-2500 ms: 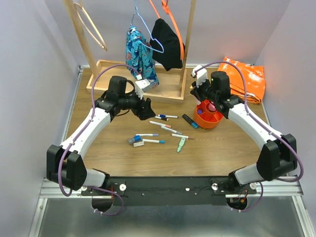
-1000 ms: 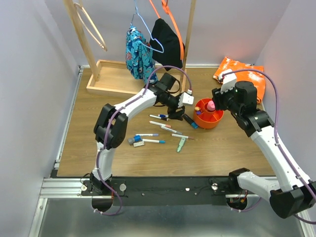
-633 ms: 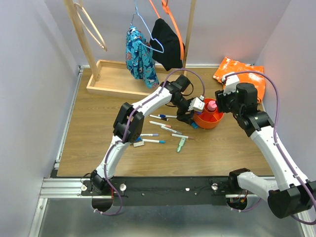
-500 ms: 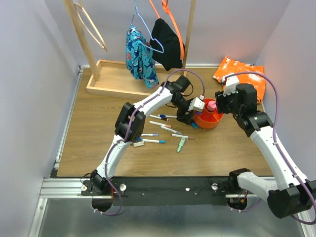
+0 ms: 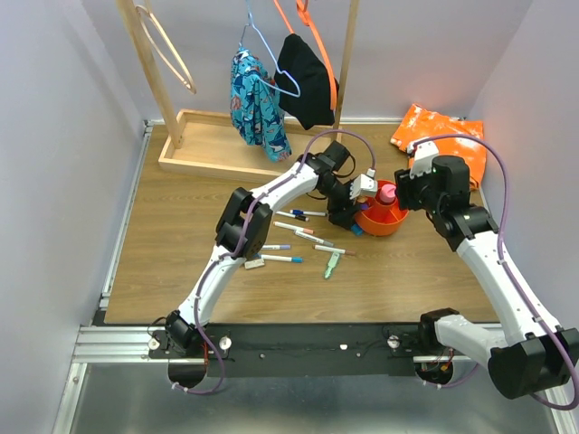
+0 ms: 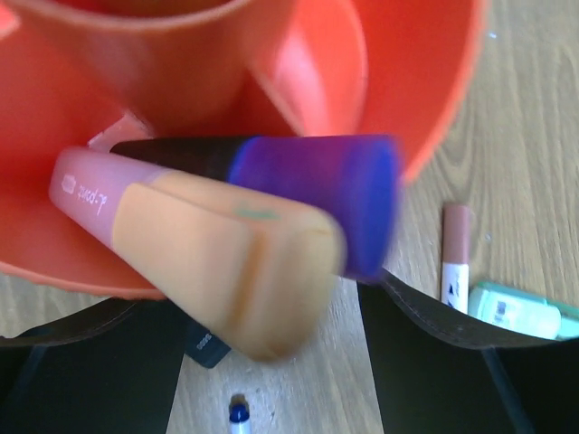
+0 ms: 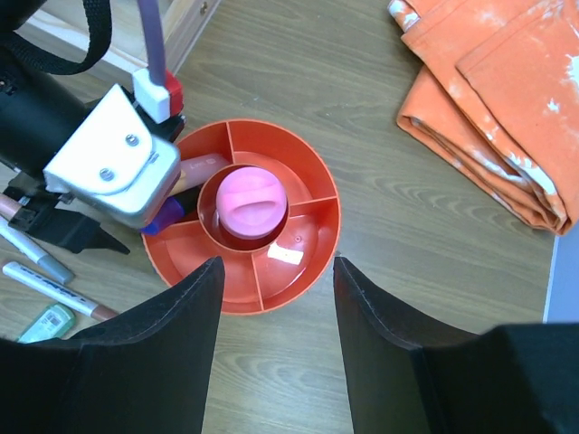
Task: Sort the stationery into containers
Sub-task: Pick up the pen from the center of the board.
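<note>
Two in, fingers wide!
Chunky peach-pink highlighter (image 6: 213, 258) and purple-capped black highlighter (image 6: 312, 185) lean in round orange plastic cup (image 7: 314, 237) between left gripper's (image 5: 347, 211) spread fingers; right gripper (image 7: 277, 264) gapes too.

The left arm (image 5: 280, 185) reaches far across toward one o'clock, with the left gripper (image 6: 271, 298) aimed down and its jaws wide apart. The right arm (image 5: 498, 271) rises toward twelve o'clock. The right gripper (image 7: 276, 271) is turned toward nine o'clock, its jaws parted and holding nothing.

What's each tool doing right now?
Left tool: flanking two highlighters at the cup; grip cannot be told.
Right tool: open, empty.
</note>
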### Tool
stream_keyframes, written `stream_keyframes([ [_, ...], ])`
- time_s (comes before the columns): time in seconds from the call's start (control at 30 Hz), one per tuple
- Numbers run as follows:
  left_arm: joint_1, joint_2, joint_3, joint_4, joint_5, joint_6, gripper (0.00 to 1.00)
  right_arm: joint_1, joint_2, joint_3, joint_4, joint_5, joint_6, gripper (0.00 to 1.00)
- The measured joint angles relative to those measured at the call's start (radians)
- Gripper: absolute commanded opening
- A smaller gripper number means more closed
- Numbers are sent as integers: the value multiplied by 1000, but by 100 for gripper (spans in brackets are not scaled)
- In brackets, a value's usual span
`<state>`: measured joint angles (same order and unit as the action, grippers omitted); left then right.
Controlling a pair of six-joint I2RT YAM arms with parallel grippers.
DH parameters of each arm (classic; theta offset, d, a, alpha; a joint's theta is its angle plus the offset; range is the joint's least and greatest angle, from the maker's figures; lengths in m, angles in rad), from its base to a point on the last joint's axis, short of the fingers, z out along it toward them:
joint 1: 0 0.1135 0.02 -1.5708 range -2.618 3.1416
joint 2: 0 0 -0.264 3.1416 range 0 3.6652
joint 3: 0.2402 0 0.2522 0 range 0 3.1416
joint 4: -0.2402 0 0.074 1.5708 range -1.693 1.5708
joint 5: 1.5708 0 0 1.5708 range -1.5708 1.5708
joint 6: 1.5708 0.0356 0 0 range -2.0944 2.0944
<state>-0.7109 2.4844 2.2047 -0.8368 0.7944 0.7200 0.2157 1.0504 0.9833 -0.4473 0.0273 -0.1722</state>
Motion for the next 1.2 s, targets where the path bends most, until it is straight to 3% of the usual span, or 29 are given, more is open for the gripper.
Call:
stream_keyframes([
  [0.4, 0, 16, -21, 39, -53, -80, 75, -18, -5, -28, 5, -7, 15, 60],
  [0.6, 0, -102, -233, 100, -49, -61, 70, -23, -10, -32, 5, -21, 16, 60],
  [0.67, 0, -122, -268, 110, -49, -63, 82, -24, -11, -33, 4, -26, 17, 60],
  [0.73, 0, -138, -298, 128, -47, -66, 82, -24, -11, -35, 4, -31, 18, 60],
  [0.93, -7, -232, -480, 302, -66, -140, 84, -26, -16, -43, 5, -43, 26, 60],
  [1.2, -69, -301, -637, 579, -256, -277, 79, -28, -35, -46, 5, -44, 35, 59],
])
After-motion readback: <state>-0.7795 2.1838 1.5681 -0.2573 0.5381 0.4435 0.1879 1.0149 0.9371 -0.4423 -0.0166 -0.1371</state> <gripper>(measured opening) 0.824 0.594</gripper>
